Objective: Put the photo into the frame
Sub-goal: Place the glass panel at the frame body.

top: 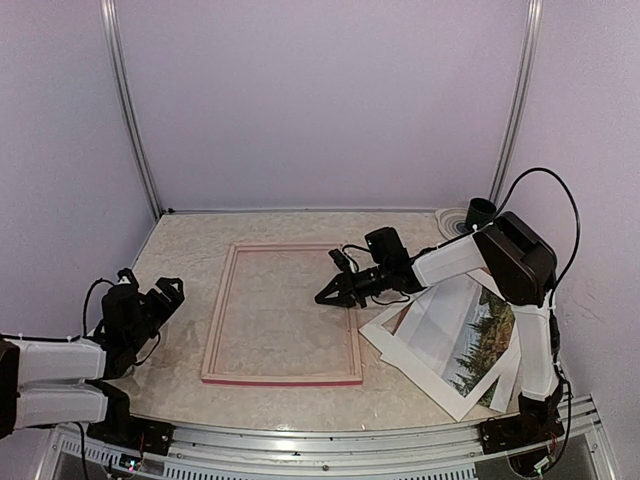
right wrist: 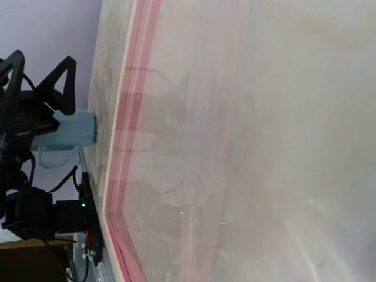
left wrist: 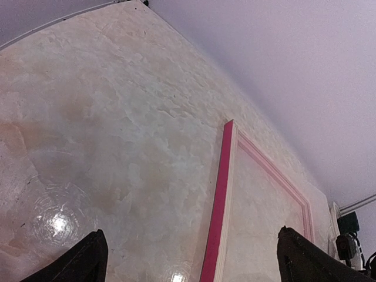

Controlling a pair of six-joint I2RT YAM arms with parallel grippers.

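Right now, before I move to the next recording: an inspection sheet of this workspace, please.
Surface: marbled beige table, glossy.
Job's things: the frame flat mid-table, opening unfilled; the photo right of it, among white sheets.
Clutter: white sheets fanned under the right arm; dark cup at far right corner.
Grippers: left gripper open, empty, left of the frame; right gripper shut, nothing held, over the frame's right side.
Cables: black cable looping above the right arm.
Surroundings: plain lilac walls, metal posts.
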